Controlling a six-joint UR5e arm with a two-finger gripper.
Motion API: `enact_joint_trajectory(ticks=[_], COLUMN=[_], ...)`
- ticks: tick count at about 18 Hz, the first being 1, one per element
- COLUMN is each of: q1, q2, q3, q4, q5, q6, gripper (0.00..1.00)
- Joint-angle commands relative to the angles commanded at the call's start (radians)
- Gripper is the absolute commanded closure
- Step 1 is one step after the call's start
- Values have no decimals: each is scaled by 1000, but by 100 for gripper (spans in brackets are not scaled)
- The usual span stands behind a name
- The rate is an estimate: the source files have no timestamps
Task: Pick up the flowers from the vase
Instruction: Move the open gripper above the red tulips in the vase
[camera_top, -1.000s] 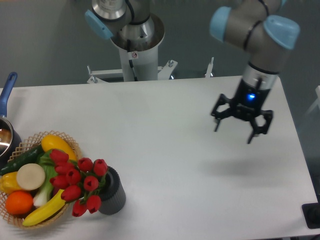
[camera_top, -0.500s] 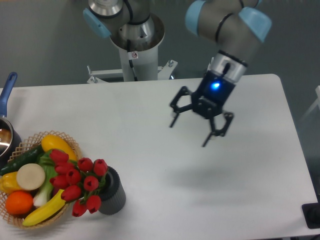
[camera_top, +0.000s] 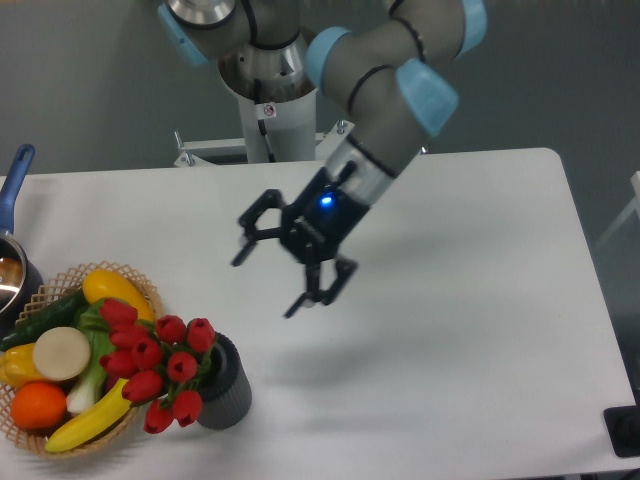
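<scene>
Camera view: fixed, looking down on the table.
Flowers: lower left of frame, red buds leaning left out of the vase, heads hanging over the rim of the basket next to it.
Vase: dark ribbed cup, upright, just right of basket, touching or nearly so.
Handling: likely light, plastic-looking glossy buds, so slippery on the heads; stems probably thin and bendy. Vase looks small and light, may lift or tip with the bunch if stems bind.
Where to grab: my call is the stem bundle just above the vase mouth, not the buds. Stems mostly hidden by the heads from this angle, access is tight.
Tool: centre of frame, above the table, up and right of the flowers, well apart from them. Tilted, pointing down-left.
Tool opening: fingers spread wide, nothing between them, touching nothing.
Other: blue-handled pot at left edge, not involved.
</scene>
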Motion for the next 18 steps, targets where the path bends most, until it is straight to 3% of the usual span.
enact_joint_trajectory(ticks=[18], q1=[-15], q2=[-18], q3=[-37], q4=[8], q5=[-110], q6=[46], gripper=[0])
